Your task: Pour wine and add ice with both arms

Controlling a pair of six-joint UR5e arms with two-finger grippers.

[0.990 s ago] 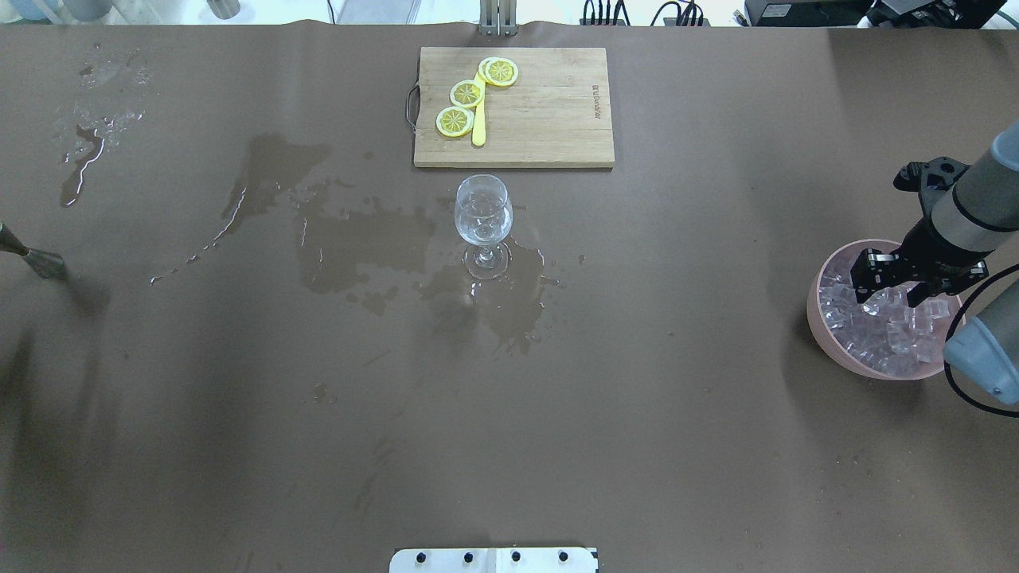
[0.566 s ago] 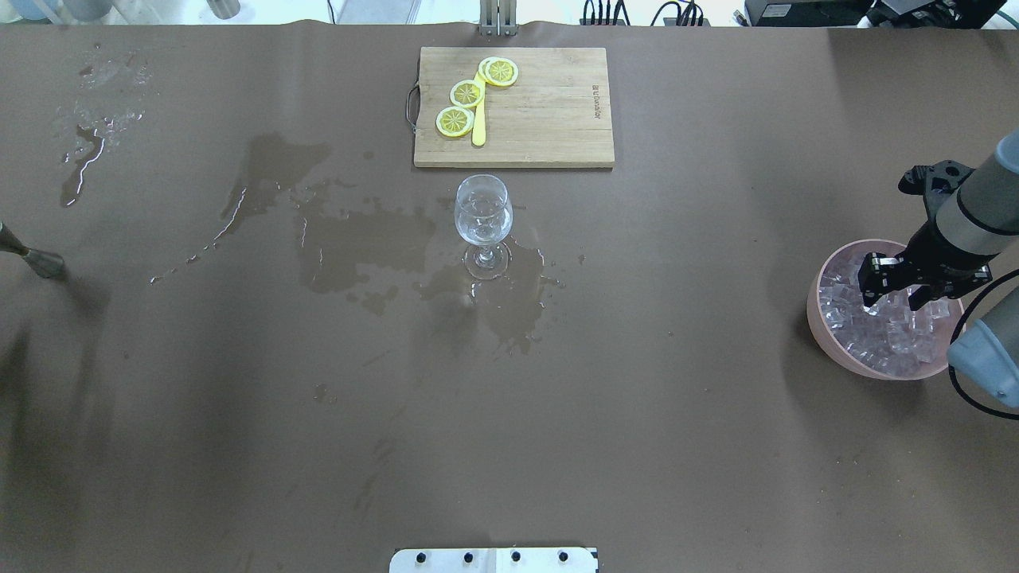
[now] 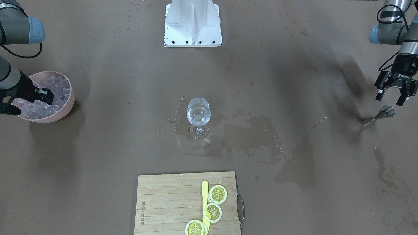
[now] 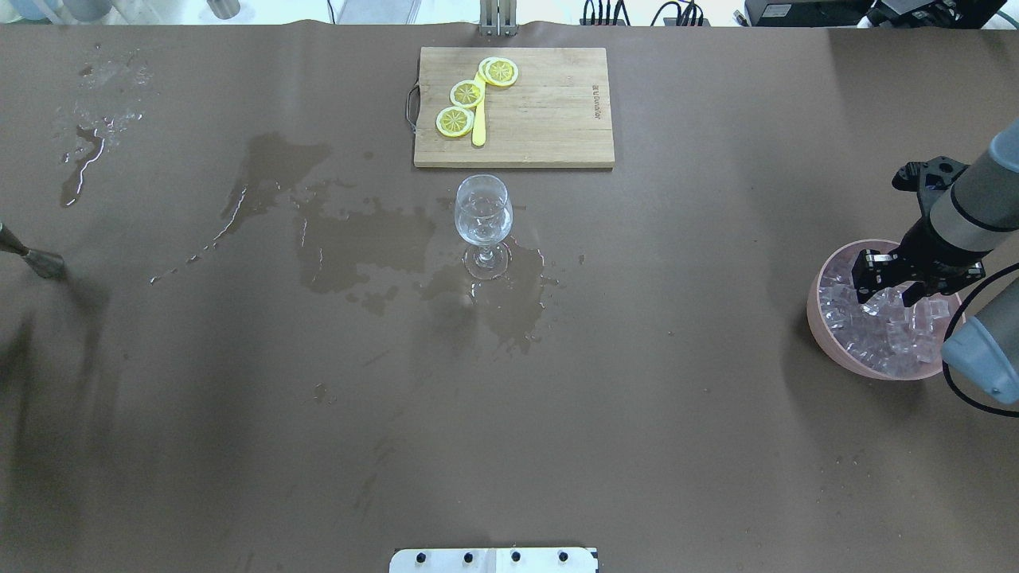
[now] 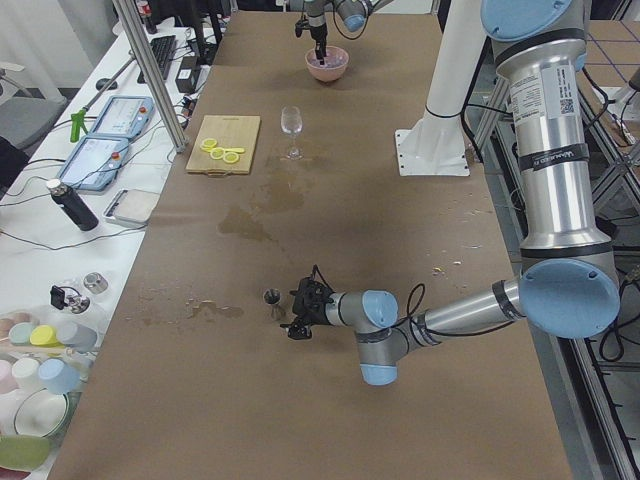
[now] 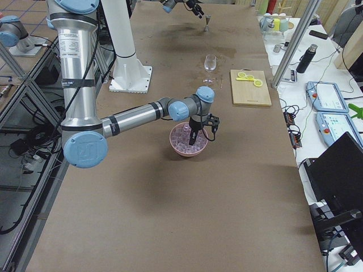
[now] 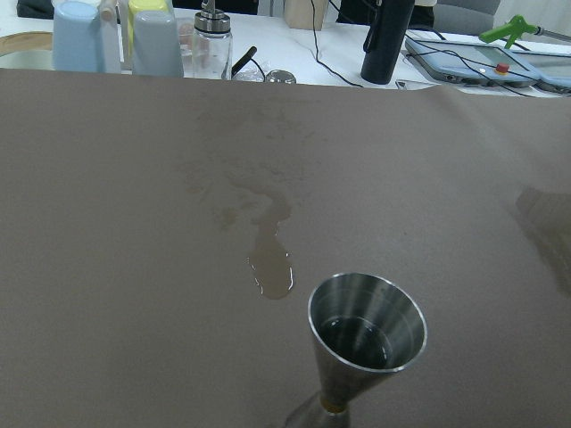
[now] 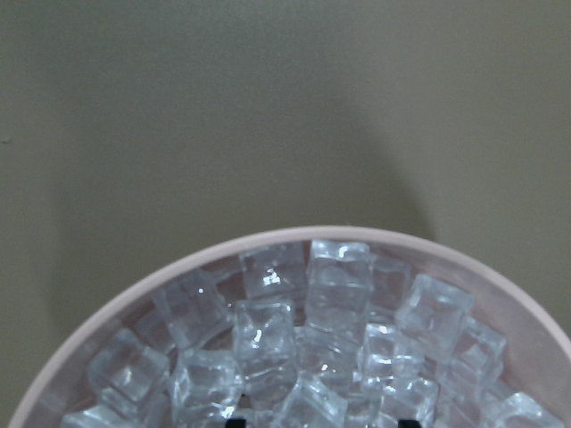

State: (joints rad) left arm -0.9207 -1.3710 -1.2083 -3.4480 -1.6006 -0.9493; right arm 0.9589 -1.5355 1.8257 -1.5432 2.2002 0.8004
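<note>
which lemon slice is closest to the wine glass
The lemon slice nearest the board's handle; the other two sit farther from the wine glass.

Seen from overhead, you had the wine glass at the middle of the table, standing in a spill. The cutting board lay just beyond it at twelve o'clock, with lemon slices on its nine-o'clock half. The bowl sat far out at three o'clock with the ice in it. The jigger stood far out at nine.
</note>
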